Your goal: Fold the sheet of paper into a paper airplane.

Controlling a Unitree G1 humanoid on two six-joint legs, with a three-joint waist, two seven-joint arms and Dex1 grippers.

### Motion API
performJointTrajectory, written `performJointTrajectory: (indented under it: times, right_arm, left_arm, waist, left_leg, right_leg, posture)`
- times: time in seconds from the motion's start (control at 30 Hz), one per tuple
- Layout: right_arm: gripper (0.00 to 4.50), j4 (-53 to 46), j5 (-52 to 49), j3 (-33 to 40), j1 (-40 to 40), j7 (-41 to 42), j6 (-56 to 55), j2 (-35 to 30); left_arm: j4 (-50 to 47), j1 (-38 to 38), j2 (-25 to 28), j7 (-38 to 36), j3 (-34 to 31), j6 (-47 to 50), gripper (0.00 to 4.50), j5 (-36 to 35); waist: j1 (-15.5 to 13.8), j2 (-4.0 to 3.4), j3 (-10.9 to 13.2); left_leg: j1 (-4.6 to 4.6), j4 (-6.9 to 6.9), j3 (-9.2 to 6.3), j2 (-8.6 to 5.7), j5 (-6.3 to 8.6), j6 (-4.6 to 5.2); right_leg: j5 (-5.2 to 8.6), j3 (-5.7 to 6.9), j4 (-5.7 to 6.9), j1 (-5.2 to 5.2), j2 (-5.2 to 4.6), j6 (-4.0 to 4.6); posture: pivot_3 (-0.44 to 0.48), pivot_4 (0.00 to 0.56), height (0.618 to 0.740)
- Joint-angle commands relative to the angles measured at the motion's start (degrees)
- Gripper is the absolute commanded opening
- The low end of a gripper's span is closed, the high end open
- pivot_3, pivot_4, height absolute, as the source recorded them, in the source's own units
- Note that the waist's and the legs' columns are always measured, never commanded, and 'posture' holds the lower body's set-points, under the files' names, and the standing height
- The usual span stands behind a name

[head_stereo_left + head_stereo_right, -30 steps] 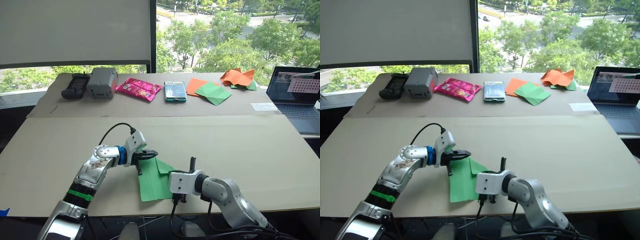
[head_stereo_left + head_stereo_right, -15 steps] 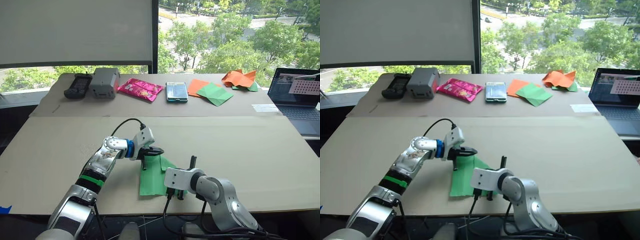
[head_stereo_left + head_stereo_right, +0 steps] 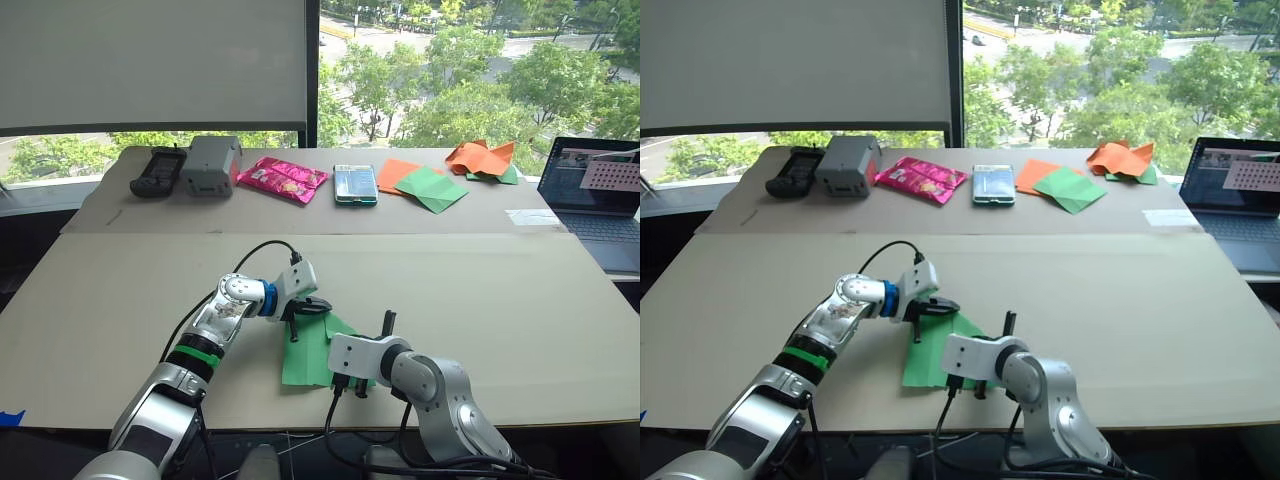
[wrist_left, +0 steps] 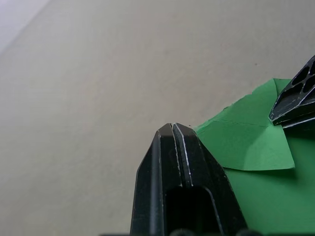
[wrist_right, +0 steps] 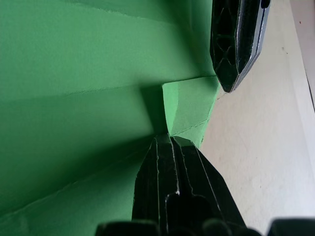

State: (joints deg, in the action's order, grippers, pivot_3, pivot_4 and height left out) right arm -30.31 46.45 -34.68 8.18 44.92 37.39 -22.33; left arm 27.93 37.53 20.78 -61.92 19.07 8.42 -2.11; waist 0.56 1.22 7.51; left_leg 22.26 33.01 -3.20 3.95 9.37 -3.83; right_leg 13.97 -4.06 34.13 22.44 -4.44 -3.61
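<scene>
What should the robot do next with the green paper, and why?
Probably press the left gripper down along the folded corner flap to sharpen its crease. Both grippers are shut, the right gripper already rests on the sheet of paper, and the flap looks slightly lifted.

Silver arms, blue and green bands, black jaws, black cables.

The left gripper (image 3: 312, 307) has moved farther over the sheet of paper (image 3: 310, 352). It now sits closer to the right gripper (image 3: 383, 326).
</scene>
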Motion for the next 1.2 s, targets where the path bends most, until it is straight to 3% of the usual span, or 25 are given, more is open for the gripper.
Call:
performJointTrajectory:
  times: [0.03,0.7,0.9,1.07,1.17,1.2]
  right_arm:
    - [0.02,1.2,1.1,1.2,-0.8,0.2,0.4,-1.1]
    - [0.02,0.3,0.3,3.4,0.3,0.6,-1.8,-2.6]
    - [1.93,-1.5,-3.3,5.7,0.3,2.4,-1.6,-1.8]
    - [1.93,-7.2,-17.1,15.7,2.8,8.1,3.0,2.0]
    - [1.93,-5.3,-23.0,20.5,6.9,8.3,6.5,4.3]
    - [1.7,-4.4,-24.8,21.5,7.9,7.9,7.1,5.0]
  left_arm:
    - [2.1,1.4,-0.8,1.4,0.4,-2.1,0.0,2.0]
    - [7.9,0.7,-0.6,1.3,5.6,-7.4,0.0,9.9]
    - [7.6,-0.2,-0.7,2.5,5.5,-7.8,0.0,10.1]
    - [7.3,-0.6,-0.8,2.8,5.2,-8.0,0.0,9.8]
    - [7.6,-0.4,-0.8,2.9,5.1,-8.2,0.0,9.7]
    - [7.4,-0.4,-0.7,2.9,5.0,-8.2,0.0,9.6]
  waist:
    - [-0.1,0.01,0.0]
    - [-0.4,-0.08,-0.3]
    - [-0.3,-0.05,-0.7]
    - [-0.1,-0.05,-0.7]
    - [0.1,-0.09,-0.7]
    - [0.1,-0.08,-0.7]
  left_leg:
    - [0.0,0.0,0.0,0.0,0.0,0.0]
    - [-0.05,0.06,0.0,-0.01,0.01,-0.01]
    - [-0.09,0.06,0.0,0.0,0.01,-0.02]
    - [-0.08,0.06,-0.01,0.0,0.01,-0.02]
    - [-0.1,0.05,-0.03,0.0,0.01,-0.02]
    - [-0.09,0.05,-0.03,0.0,0.01,-0.02]
  right_leg:
    - [0.0,0.0,0.0,-0.01,0.0,0.0]
    - [0.01,0.01,0.0,-0.18,-0.01,-0.01]
    - [0.01,0.01,0.0,-0.19,-0.01,-0.01]
    - [0.01,0.01,0.01,-0.19,-0.01,-0.01]
    - [0.01,0.01,0.04,-0.19,0.0,-0.01]
    - [0.01,0.02,0.04,-0.19,0.0,-0.01]
  posture:
    - [0.0,0.15,0.718]
    - [0.0,0.15,0.718]
    - [0.0,0.15,0.718]
    - [0.0,0.15,0.718]
    - [0.0,0.15,0.718]
    - [0.0,0.15,0.718]
